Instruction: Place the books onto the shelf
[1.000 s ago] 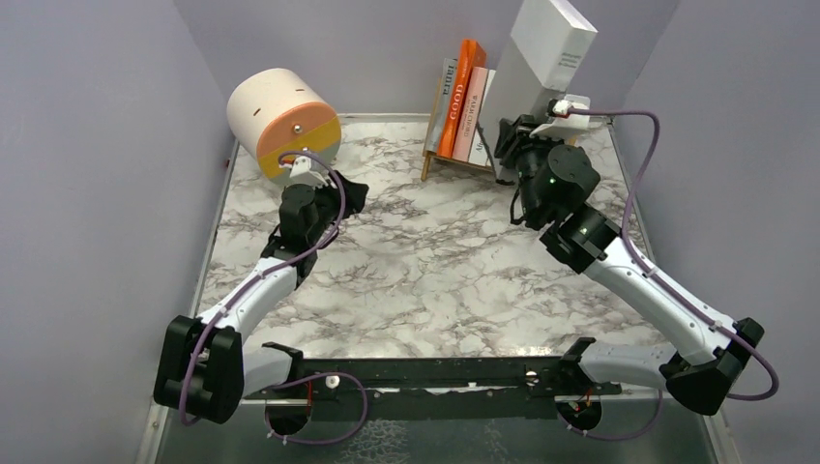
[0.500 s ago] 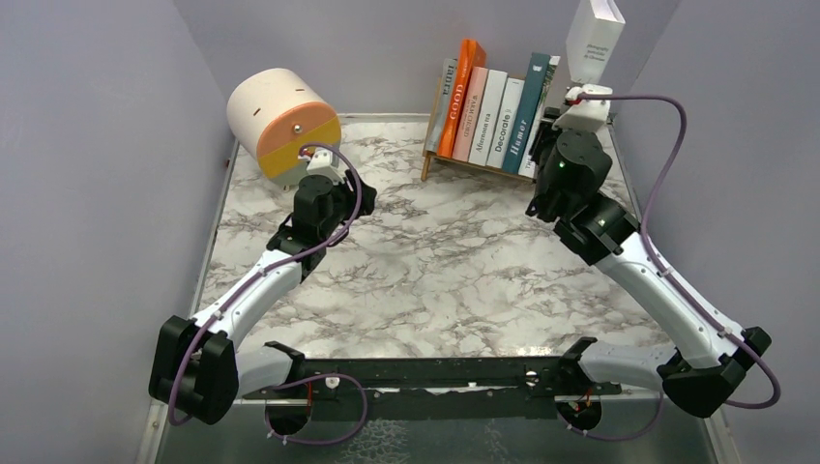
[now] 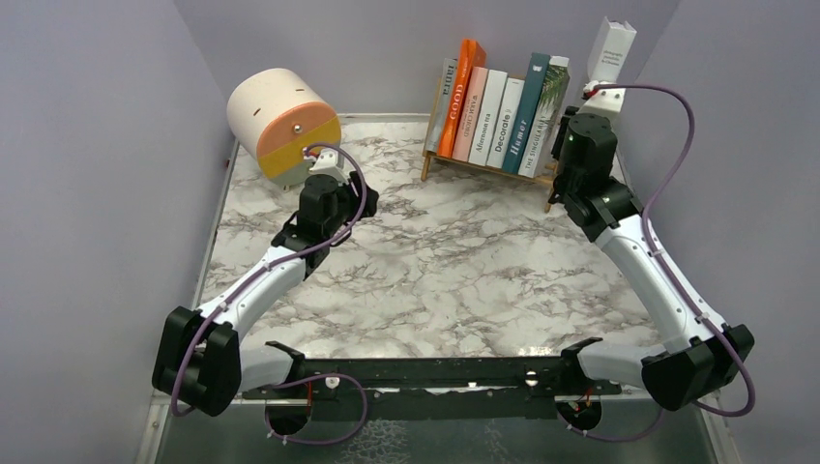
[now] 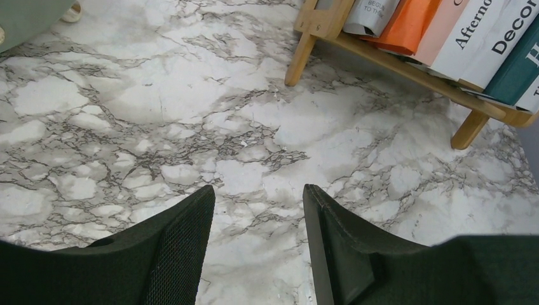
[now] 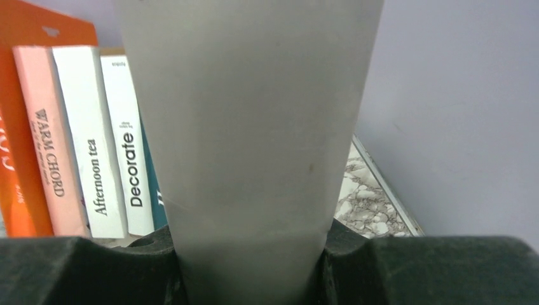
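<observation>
The light-wood shelf (image 3: 483,165) stands at the back with several books (image 3: 493,111) upright in it: grey, orange, pink, white, teal and a leaf-patterned one. My right gripper (image 3: 600,90) is shut on a white book (image 3: 613,50), held upright in the air just past the shelf's right end. In the right wrist view the white book (image 5: 254,127) fills the gap between the fingers (image 5: 95,267), with the shelved books (image 5: 92,152) to its left. My left gripper (image 4: 257,206) is open and empty over the marble, short of the shelf (image 4: 407,67).
A round cream, orange and yellow drawer drum (image 3: 283,121) sits at the back left, close to the left wrist. Purple walls close in three sides. A metal rim (image 5: 384,190) edges the table right of the shelf.
The right arm has carried the white book from in front of the shelf out to its right end, uncovering the shelved row. The left arm has shifted slightly to the right.
</observation>
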{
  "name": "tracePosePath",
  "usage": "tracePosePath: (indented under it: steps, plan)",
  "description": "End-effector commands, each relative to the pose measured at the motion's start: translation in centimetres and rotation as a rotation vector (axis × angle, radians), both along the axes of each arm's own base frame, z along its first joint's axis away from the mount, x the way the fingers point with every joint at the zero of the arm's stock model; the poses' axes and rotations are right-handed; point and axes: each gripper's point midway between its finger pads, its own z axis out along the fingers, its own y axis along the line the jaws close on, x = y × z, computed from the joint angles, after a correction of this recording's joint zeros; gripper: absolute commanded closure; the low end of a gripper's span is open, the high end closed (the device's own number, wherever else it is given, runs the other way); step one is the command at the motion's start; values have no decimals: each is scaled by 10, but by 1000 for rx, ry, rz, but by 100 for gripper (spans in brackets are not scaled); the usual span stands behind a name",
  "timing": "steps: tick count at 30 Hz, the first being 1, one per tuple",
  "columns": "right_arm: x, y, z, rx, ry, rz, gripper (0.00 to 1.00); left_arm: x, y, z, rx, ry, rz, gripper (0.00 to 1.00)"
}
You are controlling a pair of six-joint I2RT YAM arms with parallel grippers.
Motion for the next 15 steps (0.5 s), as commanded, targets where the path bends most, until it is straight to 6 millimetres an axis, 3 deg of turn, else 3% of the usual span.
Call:
tracePosePath:
  steps: [1,15]
  plan:
    - [15,8,-9,27,-9,64,99,10,-1,12,13,-26,11,53]
    - [56,4,-58,24,81,71,99,17,-3,3,29,-11,13,53]
